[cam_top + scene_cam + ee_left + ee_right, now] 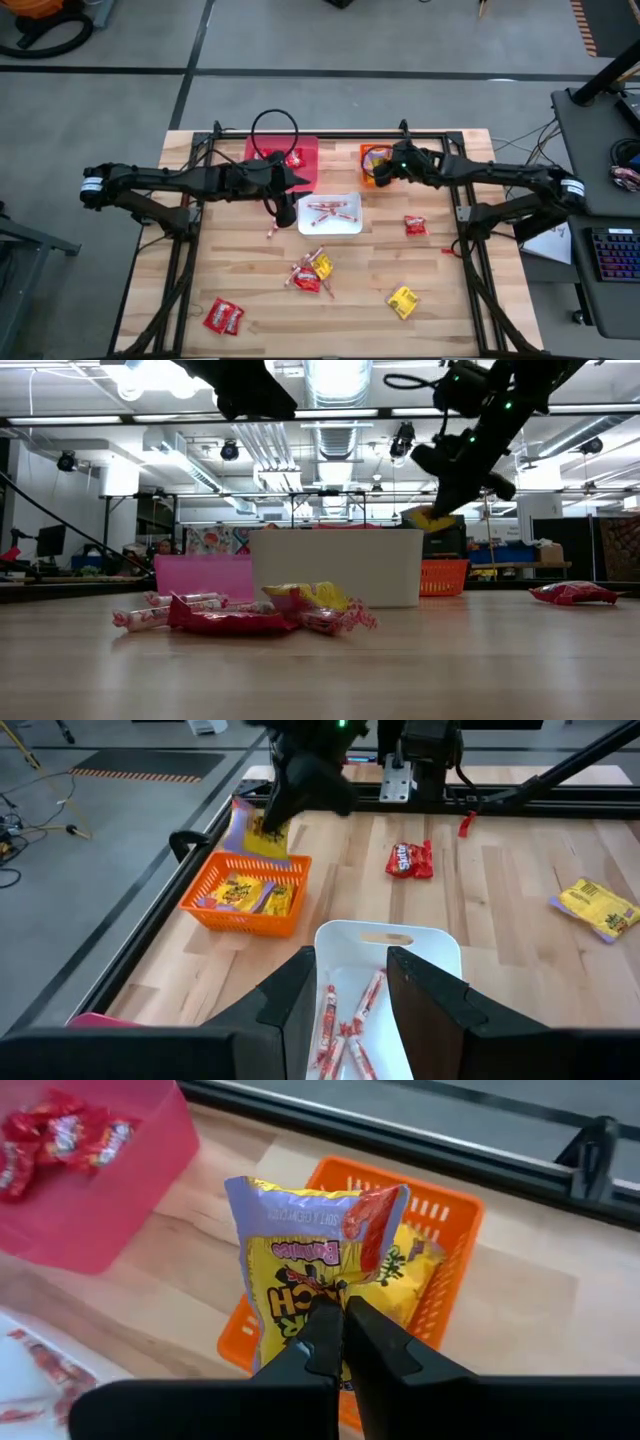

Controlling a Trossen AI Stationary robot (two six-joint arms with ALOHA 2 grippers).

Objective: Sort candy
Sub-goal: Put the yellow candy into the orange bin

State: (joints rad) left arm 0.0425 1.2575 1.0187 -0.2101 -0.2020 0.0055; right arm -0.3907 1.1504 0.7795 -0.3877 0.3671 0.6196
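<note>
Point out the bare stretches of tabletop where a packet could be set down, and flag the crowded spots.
Bare wood lies between the red packets at the near left corner and the central candy pile, and between that pile and the lone yellow packet. It is crowded along the far edge: pink bin, white bin, orange bin, both grippers.

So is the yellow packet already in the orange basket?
Not yet: right gripper, shut on the yellow packet, holds it above the orange basket.

Pink bin (95,1018) mostly out of frame
</note>
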